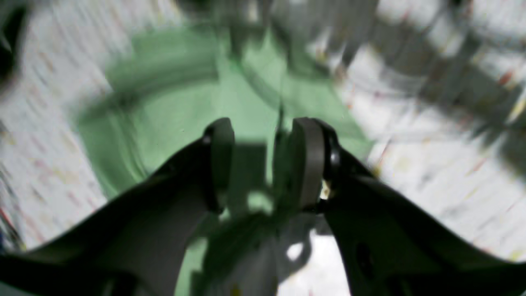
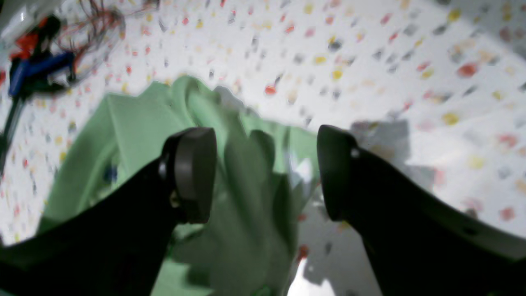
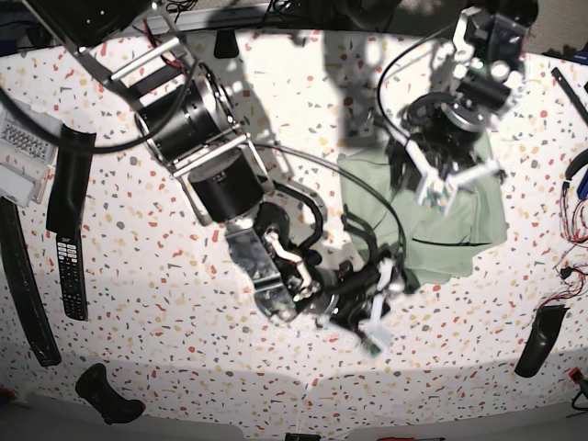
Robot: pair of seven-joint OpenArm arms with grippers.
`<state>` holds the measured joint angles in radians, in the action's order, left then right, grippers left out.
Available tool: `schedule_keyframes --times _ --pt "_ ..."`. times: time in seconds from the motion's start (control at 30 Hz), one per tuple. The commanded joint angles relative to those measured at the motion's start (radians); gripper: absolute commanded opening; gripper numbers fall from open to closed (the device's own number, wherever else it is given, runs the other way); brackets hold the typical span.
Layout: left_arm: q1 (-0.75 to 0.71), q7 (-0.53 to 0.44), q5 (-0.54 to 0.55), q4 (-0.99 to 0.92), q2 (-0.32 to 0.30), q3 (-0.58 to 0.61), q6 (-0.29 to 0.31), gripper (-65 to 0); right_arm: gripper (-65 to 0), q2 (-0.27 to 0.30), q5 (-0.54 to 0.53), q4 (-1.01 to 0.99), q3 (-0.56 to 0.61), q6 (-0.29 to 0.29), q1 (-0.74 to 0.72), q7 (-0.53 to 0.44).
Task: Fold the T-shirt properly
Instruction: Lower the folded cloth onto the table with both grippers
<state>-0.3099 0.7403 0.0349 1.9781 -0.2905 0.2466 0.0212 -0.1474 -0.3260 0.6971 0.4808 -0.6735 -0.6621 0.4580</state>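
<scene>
The pale green T-shirt (image 3: 432,230) lies bunched on the speckled table, right of centre. My left gripper (image 3: 455,184) hovers over the shirt's upper part. In the blurred left wrist view its gripper (image 1: 265,160) stands partly open, with the T-shirt (image 1: 176,123) showing through the gap below. My right gripper (image 3: 378,308) is at the shirt's lower left edge. In the right wrist view this gripper (image 2: 267,172) is wide open above a rumpled fold of the T-shirt (image 2: 135,123), and nothing is between its fingers. A small dark blue label (image 2: 110,172) shows on the cloth.
A black remote (image 3: 72,266), a long black strip (image 3: 23,294) and a white tray (image 3: 23,152) lie at the left. A black lump (image 3: 106,393) sits at the front left. Cables (image 3: 574,253) and a black piece (image 3: 537,342) line the right edge. A blue and red tool (image 2: 37,68) lies beyond the shirt.
</scene>
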Motion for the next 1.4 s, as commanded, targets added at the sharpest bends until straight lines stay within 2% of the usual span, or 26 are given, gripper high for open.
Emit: schedule_keyframes --times 0.0,0.27,0.47,0.57,0.7,0.73,0.8,0.93,1.13,1.23,1.3,1.37 --pt "0.002 -0.036 0.000 -0.020 -0.001 -0.004 -0.006 -43.4 -28.0 -0.010 -0.016 -0.004 0.013 -0.007 -0.026 -0.006" --pt "-0.027 -0.007 -0.061 -0.073 -0.001 -0.004 -0.013 -43.4 -28.0 -0.010 -0.019 -0.038 0.056 -0.007 0.011 0.101" --pt "-0.029 0.036 -0.061 -0.056 -0.001 -0.004 -0.013 -43.4 -28.0 -0.010 -0.132 -0.025 0.056 -0.007 -0.086 0.032" --pt "-0.029 0.056 -0.060 -0.022 -0.001 -0.004 -0.018 -43.4 -28.0 -0.010 -0.113 -0.025 0.056 -0.004 -0.157 0.021" --pt "-0.042 0.056 -0.060 0.034 -0.001 -0.004 -0.058 -43.4 -28.1 -0.010 -0.084 -0.025 0.056 0.070 -0.197 -0.039" --pt "-0.042 0.057 -0.061 0.040 -0.001 -0.004 -0.059 -43.4 -28.8 -0.010 -0.085 -0.025 0.056 0.097 -0.197 -0.048" --pt "-0.042 0.064 -0.061 0.039 -0.001 -0.004 -0.059 -43.4 -32.3 -0.010 -0.076 -0.028 0.056 0.109 -0.193 -0.070" --pt "-0.049 0.109 -0.061 0.039 -0.001 -0.004 -0.059 -43.4 -34.3 -0.010 -0.044 -0.061 0.056 0.109 -0.193 -0.111" --pt "-0.106 0.066 -0.068 0.039 -0.001 -0.004 -0.082 -43.4 -34.3 -0.010 -0.046 -0.064 0.076 0.103 -0.139 -0.100" --pt "-0.114 0.052 -0.128 0.034 -0.001 -0.004 -0.093 -43.4 -34.3 -0.010 -0.053 -0.064 0.119 0.064 -0.077 -0.079" --pt "-0.114 0.039 -0.191 0.019 -0.001 -0.007 -0.124 -43.4 -34.3 -0.010 -0.015 -0.064 0.151 0.060 -0.039 -0.075" --pt "-0.114 0.023 -0.200 -0.006 -0.001 -0.031 -0.153 -43.4 -34.3 -0.010 0.010 -0.064 0.172 0.060 -0.016 -0.068"
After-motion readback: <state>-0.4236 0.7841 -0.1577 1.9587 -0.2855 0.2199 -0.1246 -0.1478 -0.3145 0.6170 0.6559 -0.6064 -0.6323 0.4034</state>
